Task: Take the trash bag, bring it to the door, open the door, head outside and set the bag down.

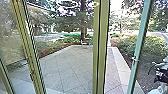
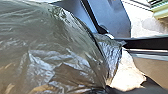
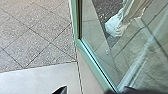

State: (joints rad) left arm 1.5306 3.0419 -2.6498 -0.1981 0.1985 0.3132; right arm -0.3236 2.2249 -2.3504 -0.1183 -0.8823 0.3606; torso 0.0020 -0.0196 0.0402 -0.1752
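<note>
The dark, glossy trash bag (image 2: 57, 52) hangs close to the left wrist camera, with its film gathered at my left gripper (image 2: 108, 88), which is shut on it. In the head view, a glass door with a green frame (image 1: 139, 42) stands ajar, a gap between it and the middle post (image 1: 101, 47). The right wrist view has the lower corner of the green door frame (image 3: 86, 53) with its glass. My right gripper (image 3: 87, 90) is low by that frame, fingers apart and nothing visible between them.
Beyond the doorway lies a paved yard (image 1: 67, 67) with a pale border, bushes (image 1: 152, 47) and trees. The reflection of my own arm and gripper shows at the right in the door glass. Another framed glass panel (image 1: 15, 37) stands at the left.
</note>
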